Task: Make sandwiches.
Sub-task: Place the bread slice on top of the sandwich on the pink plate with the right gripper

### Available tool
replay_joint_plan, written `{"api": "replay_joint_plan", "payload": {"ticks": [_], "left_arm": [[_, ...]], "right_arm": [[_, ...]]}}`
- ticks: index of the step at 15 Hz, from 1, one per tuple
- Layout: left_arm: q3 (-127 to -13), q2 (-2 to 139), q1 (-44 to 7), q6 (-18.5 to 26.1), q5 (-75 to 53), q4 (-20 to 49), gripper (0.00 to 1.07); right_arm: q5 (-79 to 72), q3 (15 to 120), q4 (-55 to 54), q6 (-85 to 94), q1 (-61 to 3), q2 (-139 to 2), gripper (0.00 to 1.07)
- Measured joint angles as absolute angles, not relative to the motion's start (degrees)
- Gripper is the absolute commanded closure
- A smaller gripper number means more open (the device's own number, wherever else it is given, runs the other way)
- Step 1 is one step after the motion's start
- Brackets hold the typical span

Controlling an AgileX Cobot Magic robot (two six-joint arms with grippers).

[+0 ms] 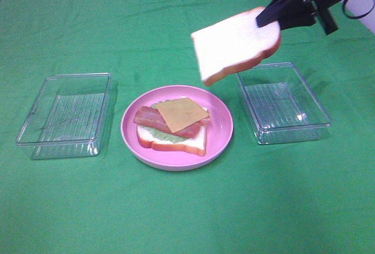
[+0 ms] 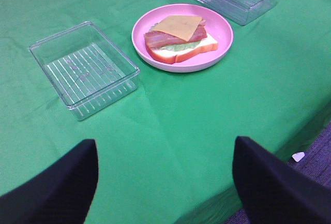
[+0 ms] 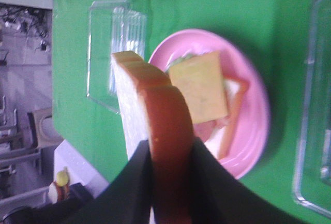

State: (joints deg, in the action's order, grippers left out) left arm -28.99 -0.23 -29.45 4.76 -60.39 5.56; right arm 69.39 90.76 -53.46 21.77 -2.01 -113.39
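On the pink plate [image 1: 220,139] lies a half-built sandwich [image 1: 171,126]: a bread slice, green lettuce, bacon strips and a cheese square [image 1: 180,114] on top. The left wrist view shows the same stack [image 2: 179,38], and the right wrist view shows the cheese [image 3: 200,85]. My right gripper [image 1: 269,18] is shut on a second bread slice [image 1: 234,44], which hangs tilted in the air above and to the right of the plate. In its own view its fingers [image 3: 129,177] clamp the crust [image 3: 165,146]. My left gripper [image 2: 165,182] stands open and holds nothing, raised well above the table near the table's front edge.
A clear plastic tray [image 1: 64,115] stands left of the plate and another [image 1: 283,102] to the right, both without contents. A green cloth covers the table. The table's edge [image 2: 289,146] drops off close to the left gripper.
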Motion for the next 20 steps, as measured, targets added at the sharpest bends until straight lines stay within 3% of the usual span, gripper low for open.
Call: {"api": "replay_joint_plan", "payload": {"ticks": [3,7,16,20], "left_arm": [[-29.0,-0.2,-29.5,4.8,-60.4,5.4,0.37],[-29.0,-0.2,-29.5,4.8,-60.4,5.4,0.37],[-29.0,-0.2,-29.5,4.8,-60.4,5.4,0.37],[-29.0,-0.2,-29.5,4.8,-60.4,5.4,0.37]], "right_arm": [[61.5,80.8,-61.8,24.4,-10.9,-113.4,1.07],[47.6,72.2,-70.0,27.4,-17.4,-113.4,1.07],[40.9,71.1,-74.5,28.8,-20.2,-119.7,1.07],[39.6,71.1,-73.4,28.8,-20.2,-119.7,0.95]]}}
